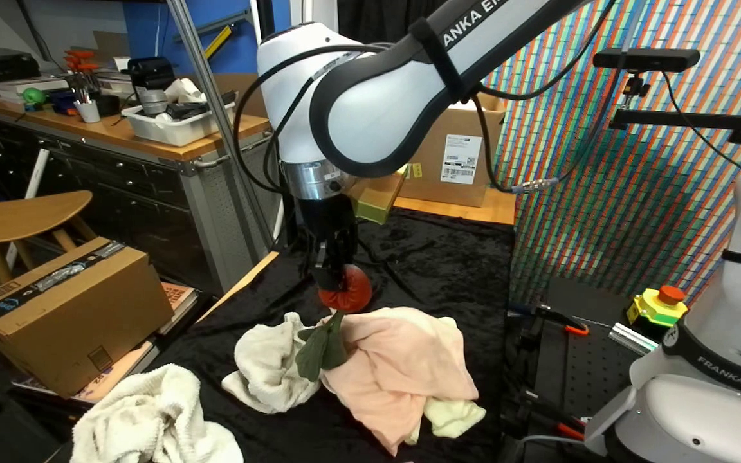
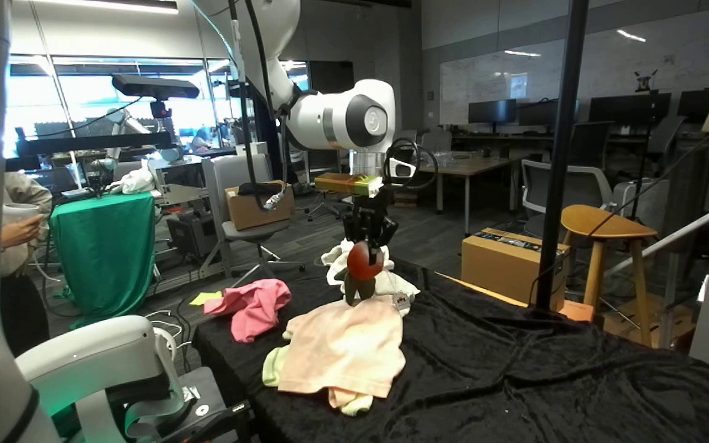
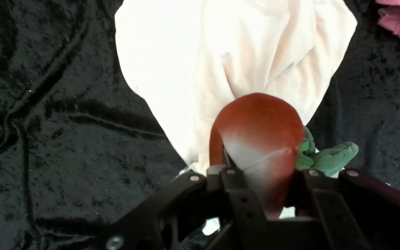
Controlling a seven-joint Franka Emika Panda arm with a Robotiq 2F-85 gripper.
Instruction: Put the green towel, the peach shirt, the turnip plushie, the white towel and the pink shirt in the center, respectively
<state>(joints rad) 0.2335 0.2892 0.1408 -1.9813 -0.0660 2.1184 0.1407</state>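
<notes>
1. Turnip plushie (image 3: pixel 262 146), one, red body, green leaves: in the claw (image 3: pixel 271 173), near the edge of the peach shirt (image 2: pixel 342 344), leaves hanging lowest. Contact between leaves and cloth: I cannot tell.
2. Claw, one: pinching the plushie's body, a finger to either side.
3. Peach shirt, loosely spread near the middle of the worktop (image 2: pixel 490 363); I take this pile for the center.
4. Green towel (image 2: pixel 274 366), as I identify it: pale yellow-green, mostly hidden, ends showing from under the peach shirt.
5. White towel (image 1: pixel 271 366), crumpled, just beside the peach shirt. Also a white bundle (image 1: pixel 152 418), apart from it; which of the two the task intends, I cannot tell.
6. Pink shirt (image 2: pixel 259 307), bunched, toward the worktop's edge, apart from the peach shirt.
7. Step in hand: third of five, by my judgement; green towel and peach shirt look placed, the plushie is not yet released.
8. Next move: I judge it calls for bringing the plushie over the peach shirt's middle, lowering until the body rests on cloth, then spreading the fingers and lifting straight up, so it neither rolls nor drags the shirt.
9. Outstanding after that: white towel, then pink shirt.
</notes>
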